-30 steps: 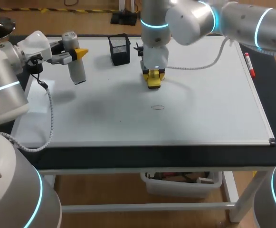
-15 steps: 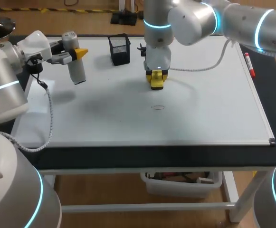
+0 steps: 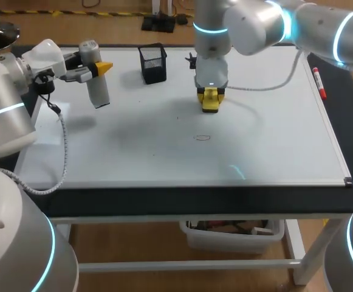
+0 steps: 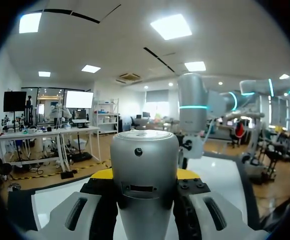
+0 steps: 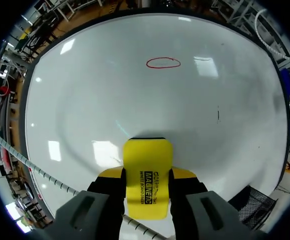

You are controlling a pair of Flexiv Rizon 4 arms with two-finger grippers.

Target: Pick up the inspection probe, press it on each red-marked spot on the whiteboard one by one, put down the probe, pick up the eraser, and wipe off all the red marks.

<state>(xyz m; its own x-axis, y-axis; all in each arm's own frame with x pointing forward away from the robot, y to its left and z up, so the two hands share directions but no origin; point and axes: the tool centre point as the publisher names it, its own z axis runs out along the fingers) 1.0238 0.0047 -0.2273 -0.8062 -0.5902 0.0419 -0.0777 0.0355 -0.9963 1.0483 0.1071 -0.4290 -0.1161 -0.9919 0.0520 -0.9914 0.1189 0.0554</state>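
Right gripper (image 5: 145,192) pinches the eraser (image 5: 147,160), red mark (image 5: 162,62) ahead.
Left gripper (image 4: 145,176) clamps the probe (image 4: 144,150), well apart.

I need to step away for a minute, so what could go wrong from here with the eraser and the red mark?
1. The eraser in the right gripper sits apart from the red mark; a stroke off line could miss it or leave part of the thin oval.
2. The left gripper holds the probe above the whiteboard; if it slipped, it would likely hit the board.
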